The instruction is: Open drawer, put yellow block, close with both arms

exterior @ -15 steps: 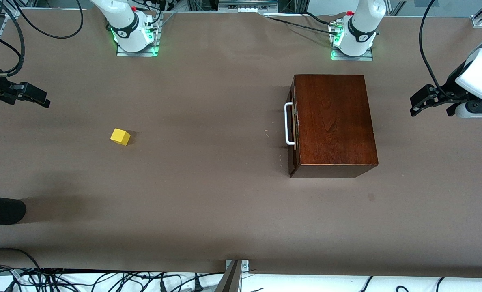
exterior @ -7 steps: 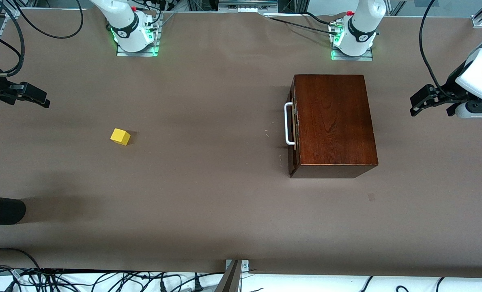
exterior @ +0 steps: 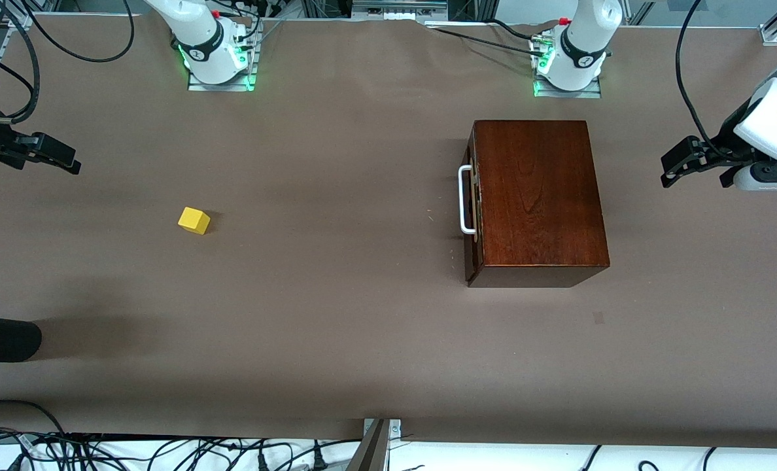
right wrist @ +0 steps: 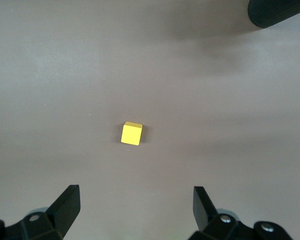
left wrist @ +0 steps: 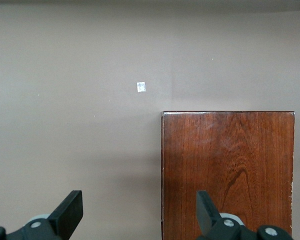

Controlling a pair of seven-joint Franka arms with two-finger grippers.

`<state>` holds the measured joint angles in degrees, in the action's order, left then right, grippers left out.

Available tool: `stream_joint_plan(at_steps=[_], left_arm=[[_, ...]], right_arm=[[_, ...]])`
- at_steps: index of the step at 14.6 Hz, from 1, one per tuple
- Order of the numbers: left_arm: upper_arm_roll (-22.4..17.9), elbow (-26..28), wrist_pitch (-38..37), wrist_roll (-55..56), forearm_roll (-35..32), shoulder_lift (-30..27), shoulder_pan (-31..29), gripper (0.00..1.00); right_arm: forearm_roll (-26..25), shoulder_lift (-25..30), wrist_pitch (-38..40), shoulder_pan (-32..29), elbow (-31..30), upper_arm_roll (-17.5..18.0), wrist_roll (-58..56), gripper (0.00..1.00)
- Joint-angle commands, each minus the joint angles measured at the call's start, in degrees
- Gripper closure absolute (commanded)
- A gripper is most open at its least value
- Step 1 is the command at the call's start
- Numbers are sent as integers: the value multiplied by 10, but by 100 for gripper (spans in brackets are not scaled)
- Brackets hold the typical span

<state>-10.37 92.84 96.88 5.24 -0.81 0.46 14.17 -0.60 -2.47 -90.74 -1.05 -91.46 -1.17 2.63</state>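
The dark reddish-brown wooden box (exterior: 535, 196) stands toward the left arm's end of the table. Its drawer is shut, and the white loop handle (exterior: 466, 199) faces the right arm's end. The yellow block (exterior: 193, 220) lies on the bare table toward the right arm's end. My left gripper (exterior: 679, 163) hangs open over the table beside the box's back end; the left wrist view shows the box top (left wrist: 227, 170) under one finger. My right gripper (exterior: 55, 157) hangs open over the table's edge at the right arm's end. In its wrist view the yellow block (right wrist: 131, 133) lies ahead of the empty gripper (right wrist: 135, 200).
A black cylindrical object (exterior: 2, 338) juts in over the table edge, nearer the front camera than the block, and also shows as a black cylinder (right wrist: 280, 12) in the right wrist view. A small white speck (left wrist: 141, 87) lies on the brown tabletop (exterior: 336, 294) near the box.
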Motion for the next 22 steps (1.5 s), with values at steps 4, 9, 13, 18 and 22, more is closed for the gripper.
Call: stream_joint_plan(at_steps=[4,9,13,18,22], left_arm=[[2,-14,-10,-3,12,4,-5,0],[4,-14,-10,-2,12,6,-4,0],[5,-13,-10,-8,12,10,-3,0],[29,-16,-11,2,12,23,9,0],[114,-48,-18,68,12,66,9,0]], right_arm=[[-6,2,0,-9,2,10,7,0],[-5,2,0,-9,2,11,7,0],[-5,2,0,-9,1,10,7,0],[-5,2,0,-9,2,10,7,0],[-6,2,0,-9,2,11,7,0]])
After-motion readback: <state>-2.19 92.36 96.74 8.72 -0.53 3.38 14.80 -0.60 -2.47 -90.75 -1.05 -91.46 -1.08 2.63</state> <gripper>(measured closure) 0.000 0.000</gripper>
